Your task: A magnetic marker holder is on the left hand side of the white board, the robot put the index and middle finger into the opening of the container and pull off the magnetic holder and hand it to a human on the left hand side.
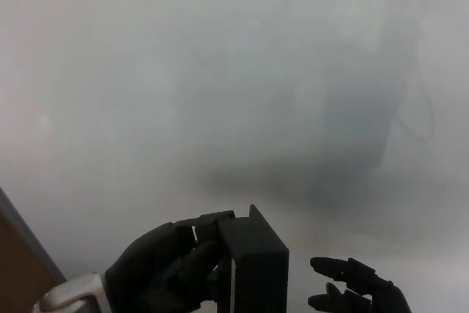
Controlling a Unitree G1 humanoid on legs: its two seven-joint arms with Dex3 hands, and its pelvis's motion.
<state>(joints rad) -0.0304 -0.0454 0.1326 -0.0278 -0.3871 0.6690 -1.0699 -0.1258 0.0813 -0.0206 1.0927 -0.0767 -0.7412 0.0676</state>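
magnetic holder (256, 269) gripped by left hand (165, 276), right hand (355, 291) open beside, whiteboard (220, 71) behind

Board frame: a grey strip (22, 234) runs diagonally across the lower left corner, edging the pale surface.
Beyond the frame: a brown area (13, 273) fills the corner itself; what it is cannot be told.
Faint line: a thin dark curved mark (425, 119) loops at the right side, well above the bottom edge.
Dark patch: a blurred grey shading (344, 122) lies right of centre, with a straighter edge on its right side.
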